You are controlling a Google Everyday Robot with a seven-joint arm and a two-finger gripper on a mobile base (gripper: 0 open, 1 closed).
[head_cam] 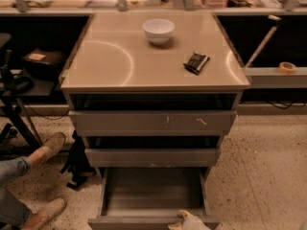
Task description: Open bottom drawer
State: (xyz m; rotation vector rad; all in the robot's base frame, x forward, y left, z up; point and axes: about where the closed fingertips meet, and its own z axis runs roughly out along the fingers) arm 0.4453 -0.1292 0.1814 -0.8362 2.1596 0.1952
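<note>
The bottom drawer (153, 190) of the grey cabinet stands pulled out toward me, its shallow grey tray showing and its front edge at the lower frame border. My gripper (188, 220) is a pale shape at the drawer's front lip, right of centre, mostly cut off by the frame edge. Above it are the middle drawer front (152, 156) and the taller top drawer front (153, 122) with white scratch marks, both slightly out.
A white bowl (159, 30) and a dark snack packet (196, 62) lie on the cabinet top (110, 61). A seated person's legs and shoes (45, 150) are at the left on the floor. Shelving runs behind on both sides.
</note>
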